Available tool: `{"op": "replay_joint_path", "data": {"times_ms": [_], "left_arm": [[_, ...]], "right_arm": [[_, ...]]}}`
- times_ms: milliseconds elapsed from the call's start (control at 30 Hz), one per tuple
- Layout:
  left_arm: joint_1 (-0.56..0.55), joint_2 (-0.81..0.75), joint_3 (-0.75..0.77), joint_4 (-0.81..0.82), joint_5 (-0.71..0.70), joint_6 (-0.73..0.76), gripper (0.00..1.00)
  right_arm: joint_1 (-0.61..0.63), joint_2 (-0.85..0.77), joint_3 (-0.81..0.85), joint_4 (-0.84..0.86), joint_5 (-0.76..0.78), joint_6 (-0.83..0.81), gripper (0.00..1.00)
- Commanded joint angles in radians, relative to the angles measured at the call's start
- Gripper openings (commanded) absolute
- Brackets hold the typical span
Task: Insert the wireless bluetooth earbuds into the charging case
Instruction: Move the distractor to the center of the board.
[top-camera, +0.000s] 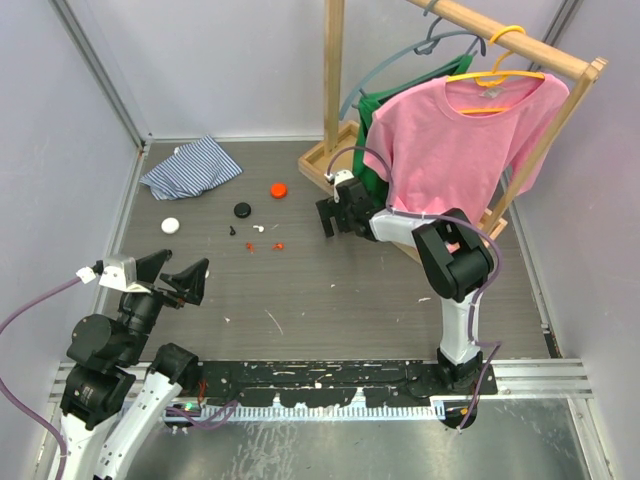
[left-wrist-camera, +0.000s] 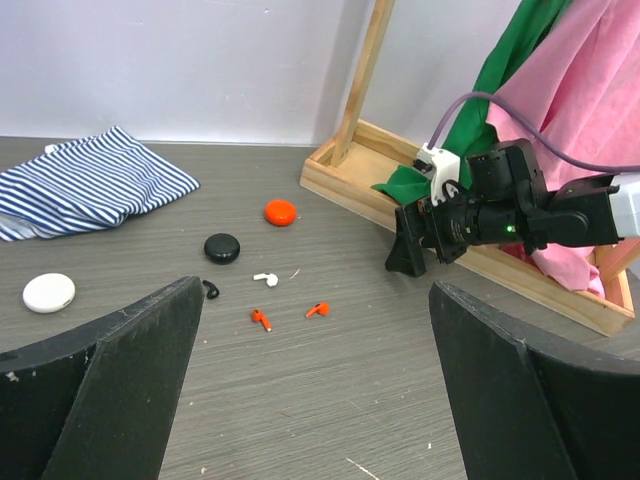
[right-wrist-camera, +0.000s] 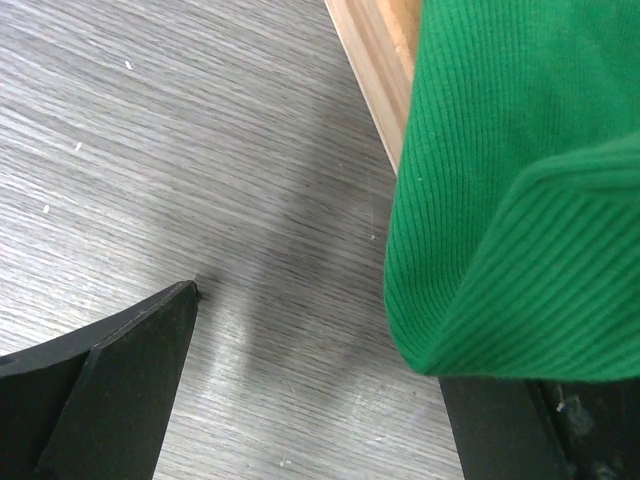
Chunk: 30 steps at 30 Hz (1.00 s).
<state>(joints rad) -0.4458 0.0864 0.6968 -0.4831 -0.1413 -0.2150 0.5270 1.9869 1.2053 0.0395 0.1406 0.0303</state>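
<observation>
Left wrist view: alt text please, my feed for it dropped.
Four tiny earbuds, one black, one white, two orange, lie on the grey table ahead of the open left claw. Three round pucks sit nearby; the right claw hovers by the wooden rack base.

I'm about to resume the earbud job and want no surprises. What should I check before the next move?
1. Left gripper open and empty: ok.
2. Black earbud, white earbud and two orange earbuds lying apart, unobstructed: ok.
3. Black puck, orange puck, white puck open: not ok, all look shut.
4. Right gripper clear of green shirt: not ok, cloth overlaps one finger.
5. Which earbud fits which puck: cannot tell.
</observation>
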Motion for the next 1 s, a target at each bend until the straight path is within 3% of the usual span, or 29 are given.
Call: {"op": "replay_joint_path", "data": {"times_ms": [0, 400, 600, 967], "left_arm": [[-0.005, 0.002, 0.001, 0.049, 0.015, 0.020, 0.98], [-0.008, 0.000, 0.001, 0.052, 0.013, 0.019, 0.98], [-0.007, 0.005, 0.000, 0.055, 0.011, 0.018, 0.98], [-0.007, 0.050, 0.008, 0.042, -0.032, 0.013, 0.98]], "right_arm": [[-0.105, -0.038, 0.004, -0.018, 0.181, -0.006, 1.00], [-0.154, -0.091, -0.024, -0.033, 0.209, 0.024, 1.00], [-0.151, -0.155, -0.063, -0.019, 0.113, 0.034, 1.00], [-0.020, -0.328, -0.153, -0.018, 0.003, 0.059, 1.00]]}}
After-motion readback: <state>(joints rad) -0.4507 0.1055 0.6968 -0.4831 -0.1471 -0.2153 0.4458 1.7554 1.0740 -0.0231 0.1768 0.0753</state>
